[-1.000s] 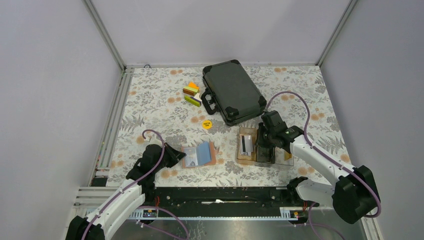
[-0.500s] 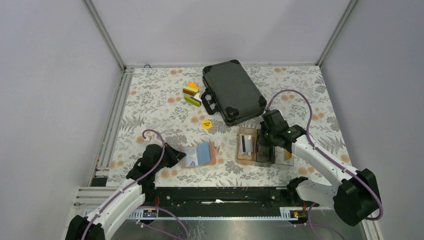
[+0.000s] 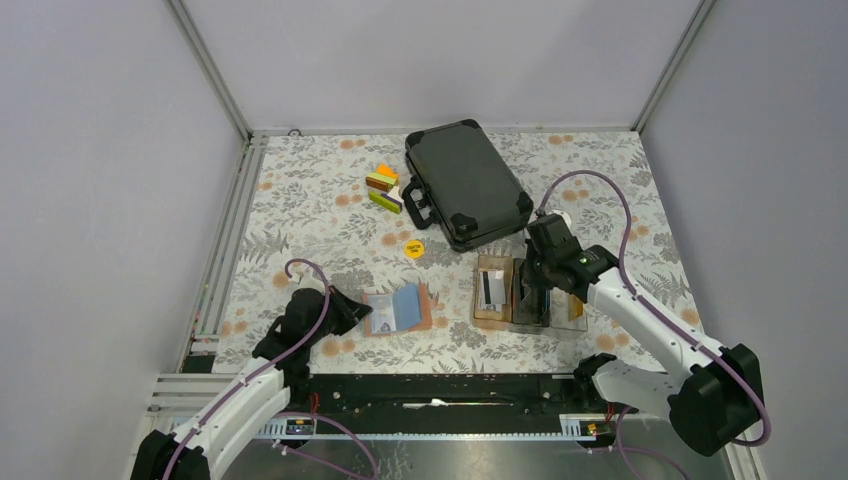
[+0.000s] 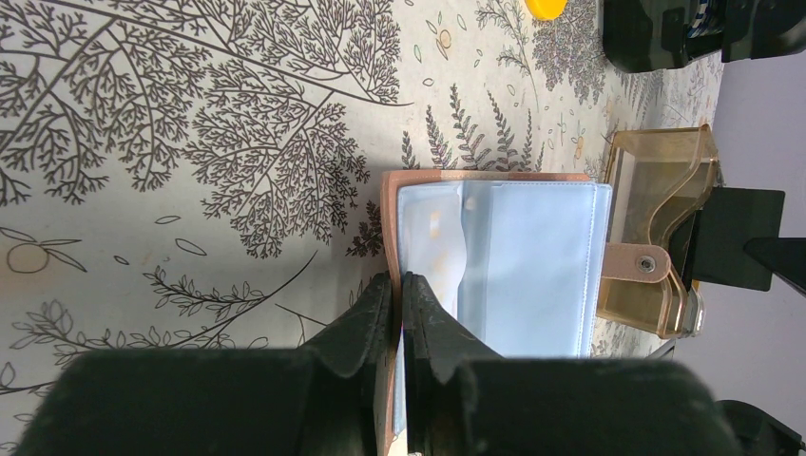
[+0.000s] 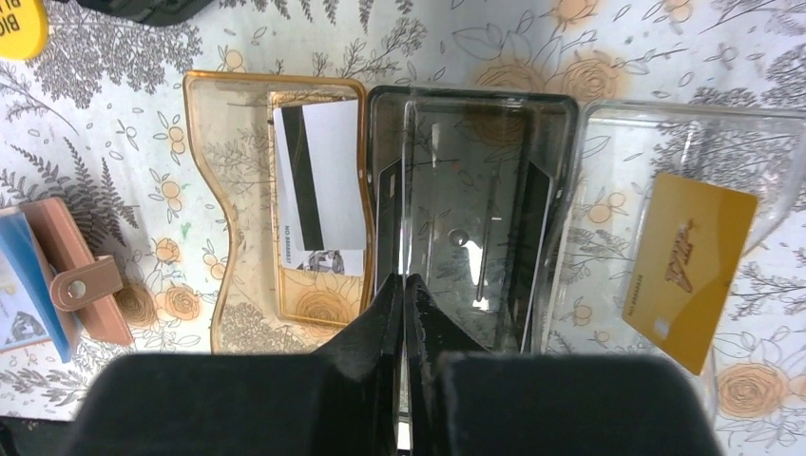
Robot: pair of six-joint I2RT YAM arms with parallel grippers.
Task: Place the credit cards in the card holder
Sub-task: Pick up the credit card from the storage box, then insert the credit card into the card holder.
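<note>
The salmon-pink card holder (image 3: 400,310) lies open, its blue-grey pockets (image 4: 504,266) facing up. My left gripper (image 3: 362,312) is shut on its pink left cover edge (image 4: 388,228). The compartment tray (image 3: 480,318) stands to its right. A white-grey card with a black stripe (image 5: 318,180) lies in the amber left compartment. An orange-yellow card (image 5: 689,261) lies in the clear right one. My right gripper (image 5: 404,278) reaches into the dark middle compartment (image 5: 475,190), jaws shut on a thin card seen edge-on. Dark slivers lean on that compartment's walls.
A black hard case (image 3: 465,185) lies behind the tray, close to my right arm. Coloured blocks (image 3: 383,188) and a round yellow disc (image 3: 413,248) sit at mid table. A metal rail runs along the left edge (image 3: 228,240).
My right gripper has shifted slightly to the right over the tray's middle compartment. The left arm and the card holder have not moved.
</note>
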